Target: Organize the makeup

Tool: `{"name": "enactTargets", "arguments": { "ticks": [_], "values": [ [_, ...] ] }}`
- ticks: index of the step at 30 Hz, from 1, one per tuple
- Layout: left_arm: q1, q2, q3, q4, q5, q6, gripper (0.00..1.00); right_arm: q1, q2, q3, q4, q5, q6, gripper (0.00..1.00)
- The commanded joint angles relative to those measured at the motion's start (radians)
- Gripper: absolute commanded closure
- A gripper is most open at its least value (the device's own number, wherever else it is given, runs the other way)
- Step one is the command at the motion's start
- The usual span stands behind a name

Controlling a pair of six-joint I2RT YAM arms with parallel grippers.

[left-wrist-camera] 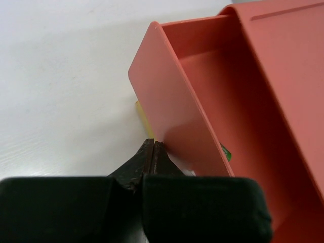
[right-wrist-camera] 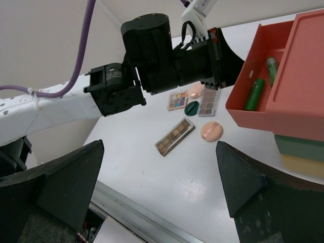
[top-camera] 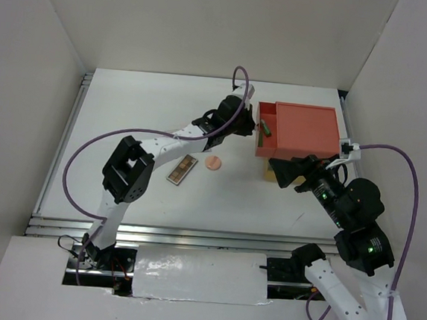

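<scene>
A long brown eyeshadow palette [top-camera: 182,170] [right-wrist-camera: 174,136] and a round peach compact [top-camera: 213,162] [right-wrist-camera: 211,130] lie on the table. Behind them, under the left arm, are a multicolour palette [right-wrist-camera: 177,100], a brown palette [right-wrist-camera: 208,101], a dark green compact [right-wrist-camera: 192,107] and a second peach compact [right-wrist-camera: 195,90]. Two green tubes [right-wrist-camera: 254,94] [top-camera: 263,127] lie in the open red drawer [right-wrist-camera: 242,109] [left-wrist-camera: 167,106]. My left gripper [top-camera: 248,125] [left-wrist-camera: 153,146] is shut and empty, its tips against the drawer's front panel. My right gripper [top-camera: 287,170] [right-wrist-camera: 159,177] is open and empty, above the table near the box.
The drawer box [top-camera: 306,131] stands at the back right, with green [right-wrist-camera: 298,148] and yellow [right-wrist-camera: 298,166] drawers under the red one. White walls enclose the table on three sides. A metal rail [top-camera: 155,233] runs along the near edge.
</scene>
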Motion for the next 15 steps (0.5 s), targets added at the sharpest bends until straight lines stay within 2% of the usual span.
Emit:
{"name": "enactTargets", "arguments": {
  "ticks": [1, 15],
  "values": [
    [-0.008, 0.024, 0.051, 0.139, 0.09, 0.001, 1.0, 0.006, 0.001, -0.01, 0.042, -0.008, -0.005, 0.0],
    [-0.034, 0.084, 0.1, 0.212, 0.19, -0.013, 1.0, 0.005, 0.001, -0.021, 0.047, -0.014, 0.0, 0.0]
  ]
}}
